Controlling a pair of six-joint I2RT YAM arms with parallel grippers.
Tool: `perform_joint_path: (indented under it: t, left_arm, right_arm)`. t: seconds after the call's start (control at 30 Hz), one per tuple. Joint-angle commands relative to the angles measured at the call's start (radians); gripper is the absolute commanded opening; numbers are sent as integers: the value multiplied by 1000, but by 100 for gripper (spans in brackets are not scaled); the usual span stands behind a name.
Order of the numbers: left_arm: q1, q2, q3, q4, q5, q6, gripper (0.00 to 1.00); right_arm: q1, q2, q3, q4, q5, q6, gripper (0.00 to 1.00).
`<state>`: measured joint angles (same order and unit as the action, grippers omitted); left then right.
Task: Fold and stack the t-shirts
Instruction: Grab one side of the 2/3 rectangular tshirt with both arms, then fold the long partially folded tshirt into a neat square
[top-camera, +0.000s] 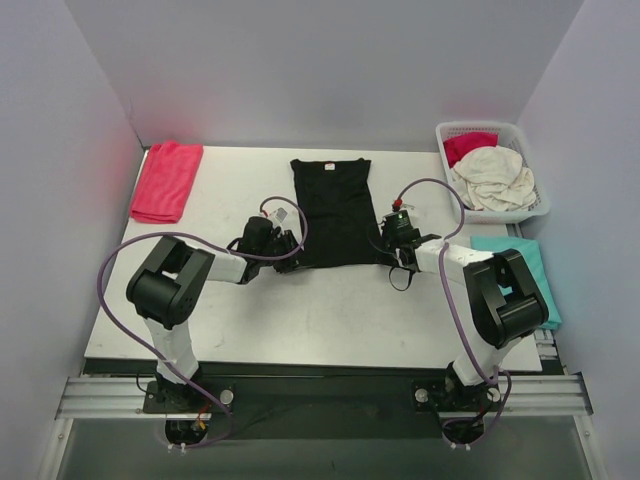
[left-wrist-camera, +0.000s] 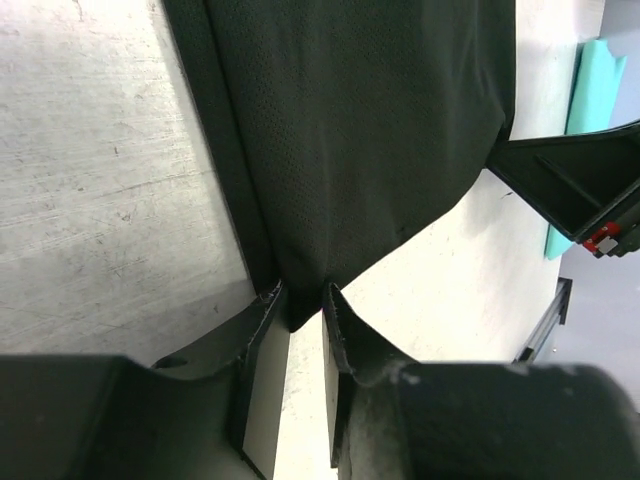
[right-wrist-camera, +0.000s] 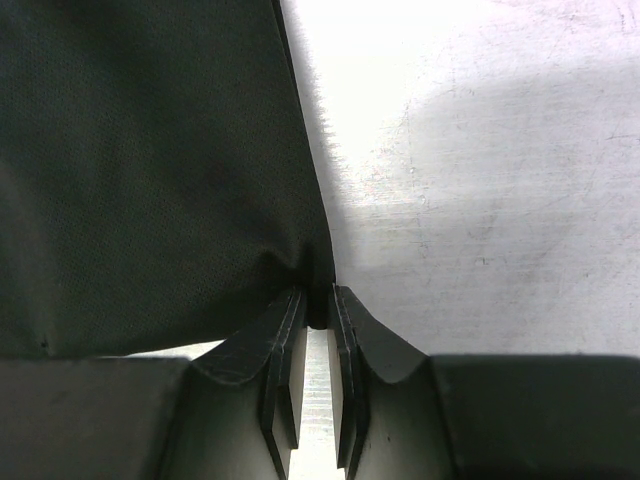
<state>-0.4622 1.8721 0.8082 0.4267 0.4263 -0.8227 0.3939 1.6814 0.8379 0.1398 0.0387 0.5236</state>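
A black t-shirt (top-camera: 332, 205) lies flat mid-table as a long narrow strip, neck at the far end. My left gripper (top-camera: 297, 254) is at its near left corner. In the left wrist view the left gripper (left-wrist-camera: 305, 295) is shut on that corner of the black t-shirt (left-wrist-camera: 360, 130). My right gripper (top-camera: 390, 254) is at the near right corner. The right wrist view shows the right gripper (right-wrist-camera: 318, 298) shut on a bunched bit of the black t-shirt (right-wrist-camera: 140, 170). Both corners sit low, at the tabletop.
A folded red t-shirt (top-camera: 166, 180) lies at the back left. A white lattice basket (top-camera: 540, 205) at the back right holds a cream t-shirt (top-camera: 495, 178) and a red one (top-camera: 468, 146). A teal t-shirt (top-camera: 520, 262) lies at the right edge.
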Motion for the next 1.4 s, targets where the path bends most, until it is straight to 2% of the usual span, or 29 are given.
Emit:
perform_joint_path:
  t: [0.0, 0.17, 0.27, 0.33, 0.4, 0.6, 0.97, 1.17, 1.37]
  left_arm:
    - [-3, 5, -4, -31, -69, 54, 29]
    - [-3, 38, 3, -36, -80, 63, 28]
    - [-3, 53, 6, -52, -87, 77, 22]
    - [-3, 56, 8, -71, -103, 86, 10]
    - [-3, 50, 3, -94, -121, 102, 0]
    - [-3, 0, -18, -146, -185, 131, 0]
    - [-3, -177, -138, -220, -296, 160, 0]
    - [-21, -298, -237, -247, -320, 145, 0]
    - [-79, -514, -334, -327, -377, 109, 0]
  right_arm:
    - [5, 26, 7, -26, 17, 3, 15]
    - [3, 44, 10, -22, 10, 0, 14]
    - [3, 55, 12, -20, 6, -2, 9]
    - [3, 54, 4, -22, 4, 3, 0]
    - [5, 47, -3, -20, 4, 6, 0]
    - [16, -17, -45, -48, 24, 24, 0]
    - [131, -199, -200, -126, 78, 105, 0]
    - [246, -327, -284, -187, 128, 193, 0]
    - [408, -463, -325, -285, 239, 300, 0]
